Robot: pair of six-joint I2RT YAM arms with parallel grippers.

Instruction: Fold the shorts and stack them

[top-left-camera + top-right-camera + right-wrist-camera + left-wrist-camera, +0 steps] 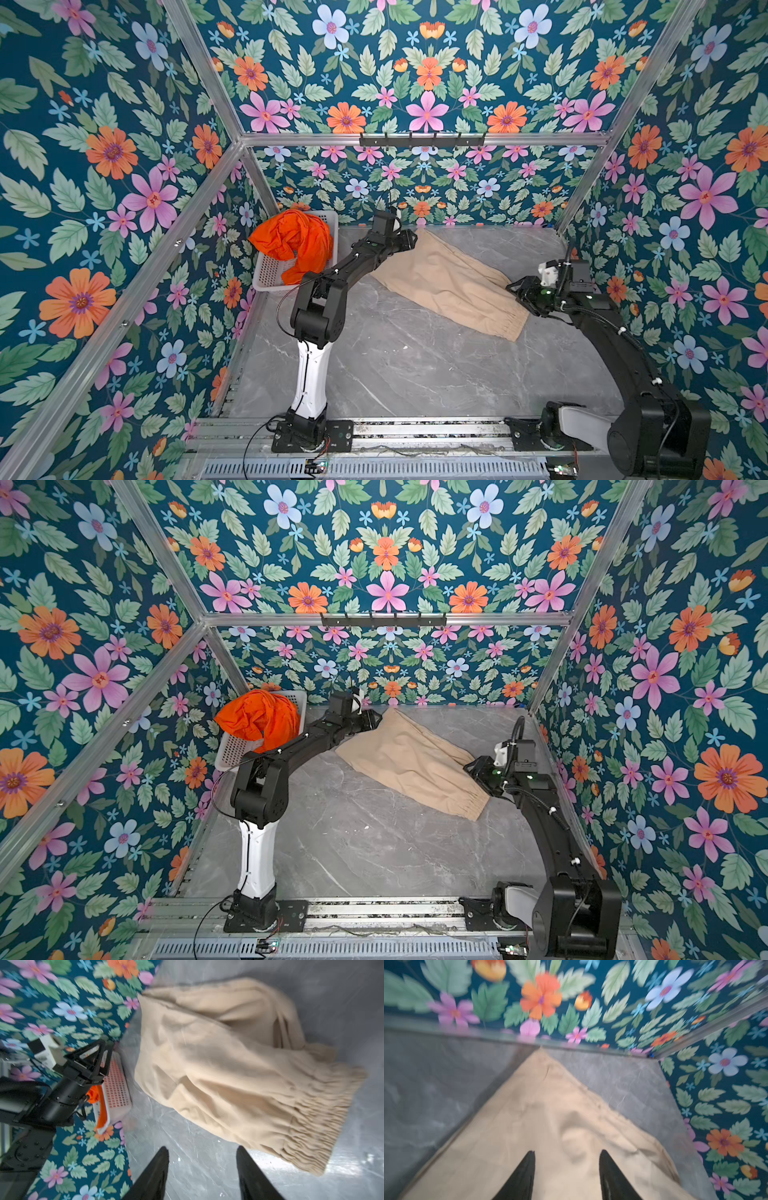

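Grey marble table point(395, 365) carries flat beige cloth shorts point(449, 282); crumpled bright orange shorts point(291, 241) fill white perforated plastic basket point(270, 271). Left pincer point(567, 1151) and right pincer point(203, 1147) both gape apart, empty.

Plain beige cloth shorts point(449, 286), unpatterned. Bright orange cloth shorts point(291, 241), plain. White perforated plastic basket point(269, 277), grid of small holes. Grey marble-look surface point(395, 365), pale veining. Teal wall panels point(428, 62): orange, pink and pale-blue flowers, green leaves.
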